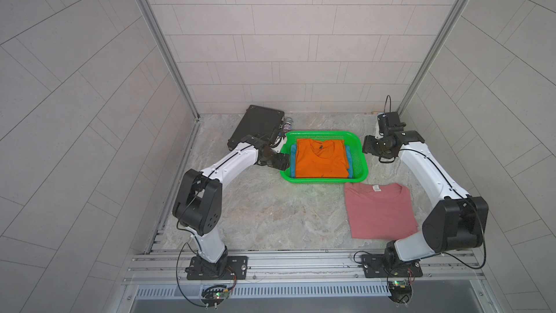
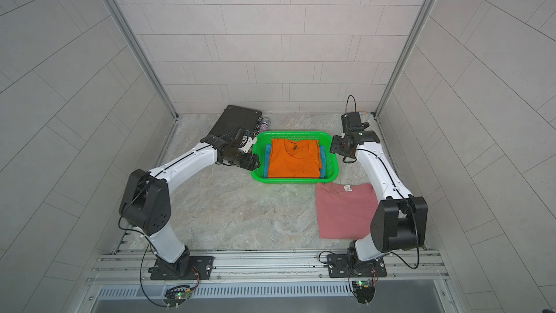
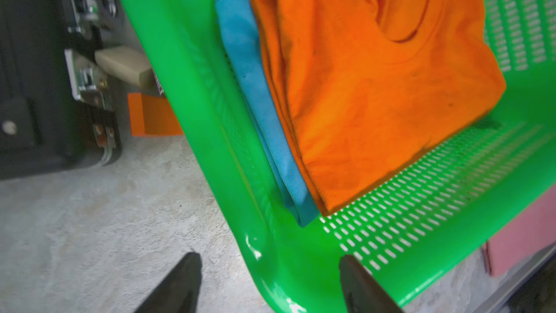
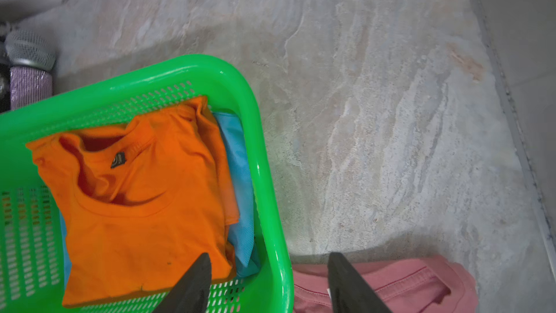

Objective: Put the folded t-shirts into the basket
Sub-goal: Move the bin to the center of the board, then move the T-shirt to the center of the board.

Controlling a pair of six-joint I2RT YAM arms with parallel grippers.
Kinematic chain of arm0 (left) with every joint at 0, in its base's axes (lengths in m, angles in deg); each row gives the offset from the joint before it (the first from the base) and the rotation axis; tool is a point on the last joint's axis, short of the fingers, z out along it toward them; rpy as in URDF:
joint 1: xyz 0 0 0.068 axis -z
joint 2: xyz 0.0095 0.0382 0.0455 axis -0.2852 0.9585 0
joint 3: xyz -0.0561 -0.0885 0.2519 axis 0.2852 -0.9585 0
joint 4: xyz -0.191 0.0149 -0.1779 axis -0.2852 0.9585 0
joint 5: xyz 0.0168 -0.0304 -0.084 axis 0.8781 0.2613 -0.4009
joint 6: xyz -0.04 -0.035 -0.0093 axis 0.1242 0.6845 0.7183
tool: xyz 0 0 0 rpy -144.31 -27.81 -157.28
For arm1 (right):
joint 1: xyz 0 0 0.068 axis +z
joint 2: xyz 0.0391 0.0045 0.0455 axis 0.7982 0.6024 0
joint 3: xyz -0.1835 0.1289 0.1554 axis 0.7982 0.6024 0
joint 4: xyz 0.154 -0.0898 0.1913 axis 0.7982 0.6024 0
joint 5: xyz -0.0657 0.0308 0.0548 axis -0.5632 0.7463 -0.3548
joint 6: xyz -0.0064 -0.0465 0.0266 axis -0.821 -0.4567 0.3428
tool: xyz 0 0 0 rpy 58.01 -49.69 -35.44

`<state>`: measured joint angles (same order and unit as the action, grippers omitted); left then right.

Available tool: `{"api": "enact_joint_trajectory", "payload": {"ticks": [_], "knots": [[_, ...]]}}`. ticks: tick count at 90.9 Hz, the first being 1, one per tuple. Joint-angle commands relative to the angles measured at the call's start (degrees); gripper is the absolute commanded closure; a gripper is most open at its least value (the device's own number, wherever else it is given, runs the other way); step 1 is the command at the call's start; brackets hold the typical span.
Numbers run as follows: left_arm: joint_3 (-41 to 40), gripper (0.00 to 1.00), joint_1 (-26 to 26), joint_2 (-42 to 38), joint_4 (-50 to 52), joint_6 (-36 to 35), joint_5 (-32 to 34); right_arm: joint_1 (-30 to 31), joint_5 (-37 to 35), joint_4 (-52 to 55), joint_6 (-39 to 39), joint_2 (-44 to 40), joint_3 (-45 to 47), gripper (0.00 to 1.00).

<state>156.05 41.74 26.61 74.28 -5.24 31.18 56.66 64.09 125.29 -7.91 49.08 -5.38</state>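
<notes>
Basket (image 1: 323, 179) sits toward far side of table (image 1: 264, 206). Orange tee (image 1: 320, 158) on top inside it, blue tee (image 1: 349, 158) underneath, only edges peeking out both sides. Pink tee (image 1: 380, 210) flat on table, outside, just beside basket's near right corner. Left gripper (image 3: 269, 266) at basket's left rim, jaws wide apart, nothing in them. Right gripper (image 4: 270, 258) over right rim, jaws apart too, empty. Black case (image 1: 255, 127) far left, small orange block (image 3: 150, 114) between case and basket.
</notes>
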Motion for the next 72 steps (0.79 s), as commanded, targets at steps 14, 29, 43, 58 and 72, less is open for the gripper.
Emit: {"api": "enact_joint_trajectory", "payload": {"ticks": [14, 29, 43, 58, 72], "knots": [[7.0, 0.00, -0.6, -7.5, 6.9, -1.6, -4.6, -1.3, 0.7, 2.9, 10.4, -17.8, 19.1, 0.45], [6.0, 0.00, -2.7, -11.5, 7.5, -4.2, -0.6, 1.7, 9.7, 6.7, 15.6, -23.0, 27.5, 0.56], [3.2, 0.00, -6.7, -15.3, 5.6, -4.5, 6.2, 5.3, 10.6, 2.1, 23.3, -23.0, 36.4, 0.60], [0.3, 0.00, -15.5, -18.7, 4.8, -1.5, 1.2, 8.5, 12.1, -4.9, 27.2, -20.4, 44.1, 0.61], [-2.3, 0.00, -21.4, -21.8, 4.3, -2.1, 1.9, 12.9, 13.1, -6.7, 26.3, -14.8, 44.2, 0.63]]}}
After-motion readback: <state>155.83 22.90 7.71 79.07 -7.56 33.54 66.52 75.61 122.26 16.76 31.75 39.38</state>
